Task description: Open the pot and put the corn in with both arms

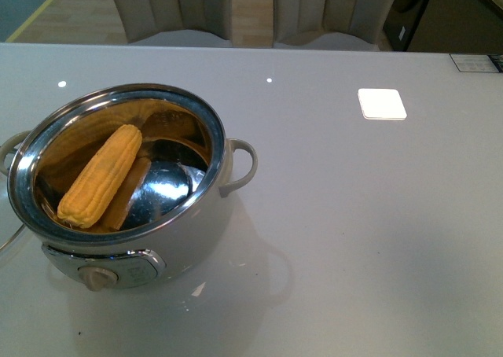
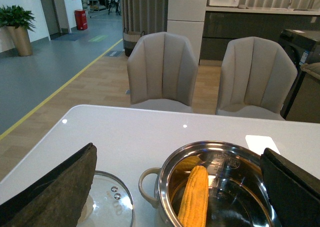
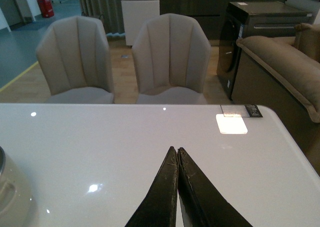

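Corn lying inside open pot, tip toward one o'clock, leaning on steel wall. Glass lid off, resting on table just beside pot. Left gripper spread wide, empty; right gripper pressed closed, empty. Task apparently finished.
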You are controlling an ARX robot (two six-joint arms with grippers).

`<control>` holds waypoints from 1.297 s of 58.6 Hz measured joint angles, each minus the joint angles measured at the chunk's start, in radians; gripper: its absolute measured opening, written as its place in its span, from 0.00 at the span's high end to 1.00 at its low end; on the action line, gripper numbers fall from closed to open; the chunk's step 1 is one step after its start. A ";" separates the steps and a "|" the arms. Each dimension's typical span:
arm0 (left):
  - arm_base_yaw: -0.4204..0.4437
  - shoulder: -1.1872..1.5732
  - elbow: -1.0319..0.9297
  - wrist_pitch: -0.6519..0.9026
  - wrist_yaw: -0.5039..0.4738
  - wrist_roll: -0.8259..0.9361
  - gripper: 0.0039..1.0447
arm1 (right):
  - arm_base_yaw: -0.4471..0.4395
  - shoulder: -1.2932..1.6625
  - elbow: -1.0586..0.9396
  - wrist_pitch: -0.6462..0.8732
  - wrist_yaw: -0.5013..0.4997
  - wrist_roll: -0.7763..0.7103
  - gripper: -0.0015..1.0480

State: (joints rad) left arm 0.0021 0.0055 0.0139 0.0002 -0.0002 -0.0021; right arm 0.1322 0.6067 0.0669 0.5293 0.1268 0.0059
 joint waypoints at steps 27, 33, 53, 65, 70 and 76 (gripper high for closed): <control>0.000 0.000 0.000 0.000 0.000 0.000 0.07 | -0.129 -0.216 -0.049 -0.138 -0.125 0.000 0.98; 0.000 0.000 0.000 0.000 0.000 0.000 0.07 | -0.129 -0.258 -0.049 -0.182 -0.125 0.000 0.98; 0.000 0.000 0.000 0.000 0.000 0.000 0.07 | -0.129 -0.388 -0.049 -0.309 -0.125 0.000 0.98; 0.000 0.000 0.000 0.000 0.000 0.000 0.07 | -0.129 -0.516 -0.049 -0.470 -0.129 0.000 0.98; 0.000 0.000 0.000 0.000 0.000 0.000 0.07 | -0.129 -0.589 -0.049 -0.521 -0.127 0.000 0.98; 0.000 0.000 0.000 0.000 0.000 0.000 0.07 | -0.129 -0.599 -0.049 -0.526 -0.126 0.000 0.98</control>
State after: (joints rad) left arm 0.0021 0.0055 0.0139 0.0002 -0.0002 -0.0021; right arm 0.0032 0.0082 0.0177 0.0032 0.0006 0.0055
